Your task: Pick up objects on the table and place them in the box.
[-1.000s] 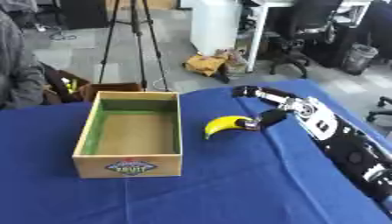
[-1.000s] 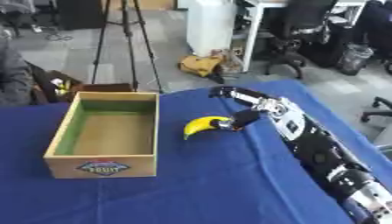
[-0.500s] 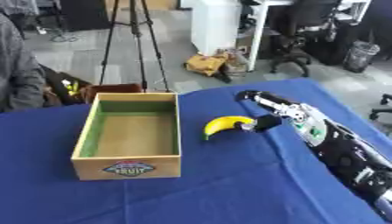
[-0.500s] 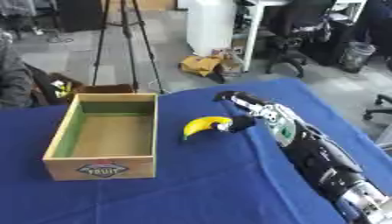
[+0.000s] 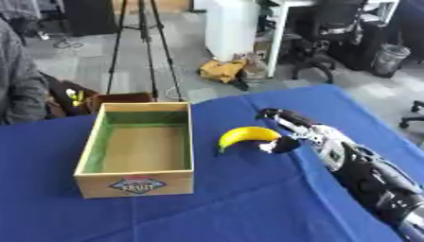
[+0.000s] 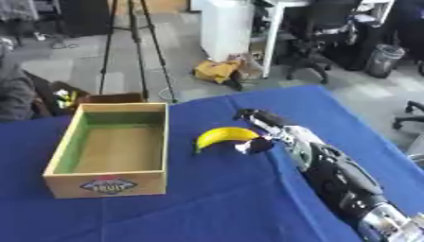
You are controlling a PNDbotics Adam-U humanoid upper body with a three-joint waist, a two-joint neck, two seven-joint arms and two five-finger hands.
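Left eye view
Right hand (image 5: 286, 134): reaches in from the lower right, fingers open at the near end of the banana (image 5: 242, 136).
Banana: yellow, lying on the blue worktop (image 5: 248, 198) just left of the hand, outside the box (image 5: 137, 150).
Box: wooden, open, farther left of the hand, nothing visible inside.

Right eye view
Hand: thumb and fingers open at the banana's right end.
Left hand: out of frame.

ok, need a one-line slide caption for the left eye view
Right robot hand open at the end of a yellow banana on the blue table, beside the empty wooden fruit box.
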